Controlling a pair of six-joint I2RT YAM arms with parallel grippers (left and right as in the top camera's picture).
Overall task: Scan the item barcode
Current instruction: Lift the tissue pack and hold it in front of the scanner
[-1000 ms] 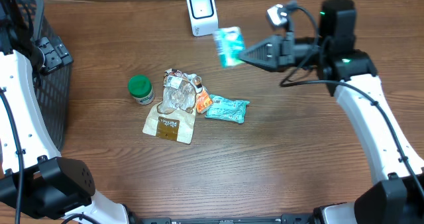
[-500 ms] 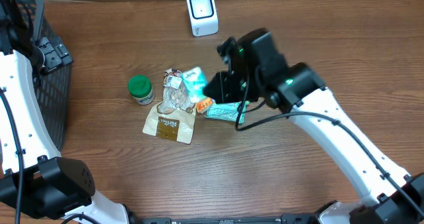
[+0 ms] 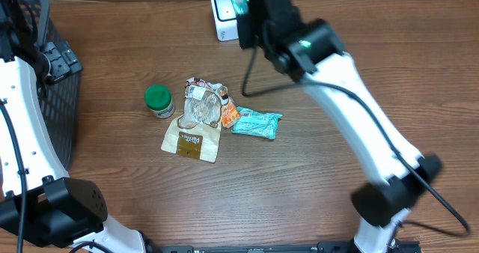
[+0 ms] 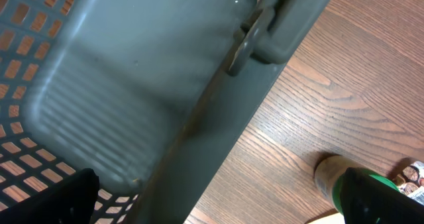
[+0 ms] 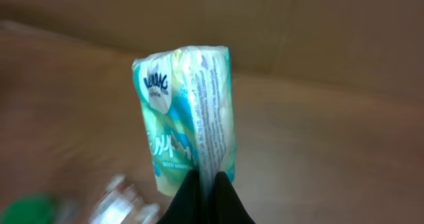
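Two arms, one item: my right gripper is clamped on the bottom edge of the teal-and-white packet, which rises straight from the fingertips, just beside the white scanner at the far edge of the table. Well back from that gripper, toward me, lie a packet pile, a teal pouch and a green-lidded jar, with bare wood around them. My left gripper, jaws spread wide, hangs over the rim of the grey basket.
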